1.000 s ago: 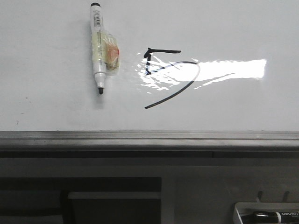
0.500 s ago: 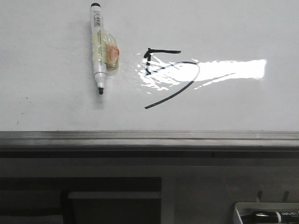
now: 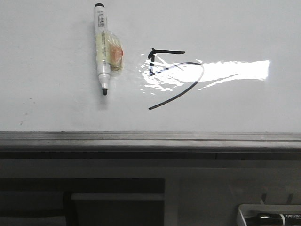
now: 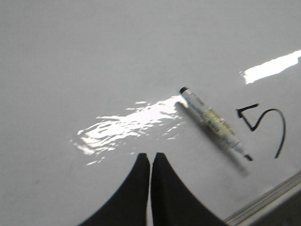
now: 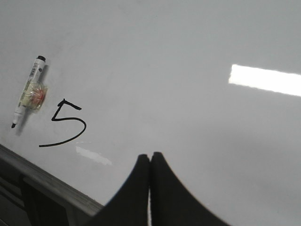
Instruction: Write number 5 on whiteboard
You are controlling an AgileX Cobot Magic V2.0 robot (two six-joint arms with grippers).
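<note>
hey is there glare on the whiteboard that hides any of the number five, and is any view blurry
Front view: bright glare washes over the number 5, thinning its stem and curve. Left wrist view: soft, slightly blurred; glare sits beside the marker, clear of the digit. Right wrist view: the 5 reads cleanly, glare patch far off.

Counts: 1 whiteboard [image 3: 47, 108] w/ 1 grey rail [image 3: 150, 137] along its near edge. 1 number 5 [image 3: 175, 77] drawn on it. 1 uncapped marker [image 3: 103, 49] lying on the board; 2nd marker [image 3: 277, 218] in 1 tray [image 3: 244, 213] below the board's near right corner, so 2 markers total. 2 grippers: left [image 4: 150, 160], right [image 5: 150, 161].
</note>
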